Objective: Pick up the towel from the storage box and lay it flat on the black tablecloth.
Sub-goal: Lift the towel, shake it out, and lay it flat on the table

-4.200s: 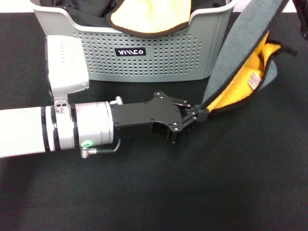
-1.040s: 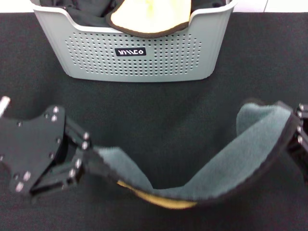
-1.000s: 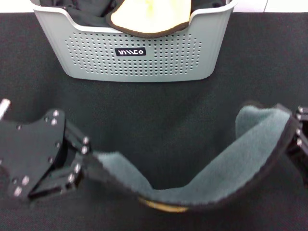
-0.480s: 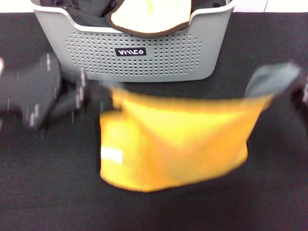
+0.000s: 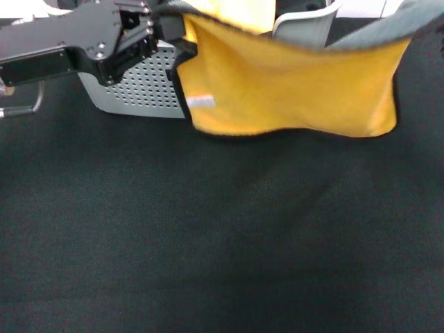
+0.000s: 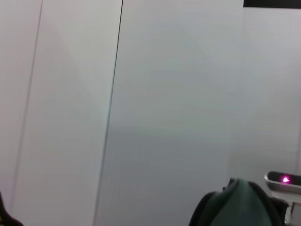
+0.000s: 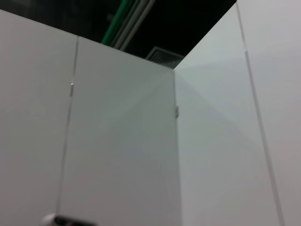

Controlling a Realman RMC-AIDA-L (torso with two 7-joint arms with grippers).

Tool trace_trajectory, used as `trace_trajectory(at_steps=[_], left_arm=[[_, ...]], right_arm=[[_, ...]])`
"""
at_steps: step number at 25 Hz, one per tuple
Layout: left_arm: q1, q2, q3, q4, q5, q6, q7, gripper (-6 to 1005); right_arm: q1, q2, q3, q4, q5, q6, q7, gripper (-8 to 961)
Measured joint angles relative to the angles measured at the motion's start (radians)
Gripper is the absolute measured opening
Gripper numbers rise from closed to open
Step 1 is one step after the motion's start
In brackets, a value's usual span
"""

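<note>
Black tablecloth [image 5: 208, 243]: widest item, covers the whole surface in the head view; the stretch in front of the box lies bare.

Towel [image 5: 291, 83]: hangs spread in the air above the tablecloth, yellow-orange face toward my head camera, grey-green back showing along its top edge, white label [image 5: 200, 102] near one lower corner. A second ago it sagged low between my pincers, grey face up; half a second ago it was flipping; now it is raised high and stretched wide in front of the box. Judged: out of the box, opened out, not yet laid; lowering it flat is what remains.

Storage box [image 5: 139, 90]: grey perforated wall, mostly hidden behind the towel; a rim corner shows above it, with a pale yellow cloth [image 5: 236, 10] at the top edge. I cannot tell what else it holds.

Left pincer [image 5: 161, 26]: raised at the towel's upper corner, closed on the black edging.

Right pincer: out of sight past the frame edge; I cannot tell its grip, though the towel's far corner is held up there
</note>
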Motion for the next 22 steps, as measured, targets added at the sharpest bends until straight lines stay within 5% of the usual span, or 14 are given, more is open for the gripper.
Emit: trace_trajectory(at_steps=[4, 8, 13, 15, 17, 19, 20, 22], left_arm=[[0.007, 0.018, 0.005, -0.006, 0.031, 0.08, -0.02, 23], [0.084, 0.062, 0.043, 0.026, -0.02, 0.211, -0.02, 23], [0.235, 0.197, 0.273, 0.117, -0.336, 0.211, -0.026, 23], [0.252, 0.224, 0.32, 0.131, -0.381, 0.207, -0.051, 23], [0.242, 0.211, 0.315, 0.119, -0.362, 0.202, -0.073, 23], [0.194, 0.161, 0.252, 0.056, -0.244, 0.189, -0.076, 23], [0.17, 0.138, 0.211, 0.028, -0.176, 0.177, -0.072, 23], [0.115, 0.08, 0.098, -0.025, 0.036, 0.125, -0.064, 23]], right_arm=[[-0.032, 0.018, -0.043, 0.02, -0.046, 0.038, 0.003, 15], [-0.124, 0.016, -0.196, -0.075, 0.004, 0.068, 0.013, 15], [-0.273, 0.011, -0.241, -0.307, 0.03, 0.072, 0.041, 15], [-0.281, 0.011, -0.241, -0.303, 0.035, 0.065, 0.056, 15], [-0.251, 0.012, -0.257, -0.23, 0.035, 0.052, 0.062, 15], [-0.224, 0.013, -0.271, -0.169, 0.038, 0.042, 0.061, 15], [-0.138, 0.019, -0.311, 0.005, 0.057, -0.002, 0.046, 15], [-0.095, 0.022, -0.33, 0.087, 0.076, -0.035, 0.031, 15]])
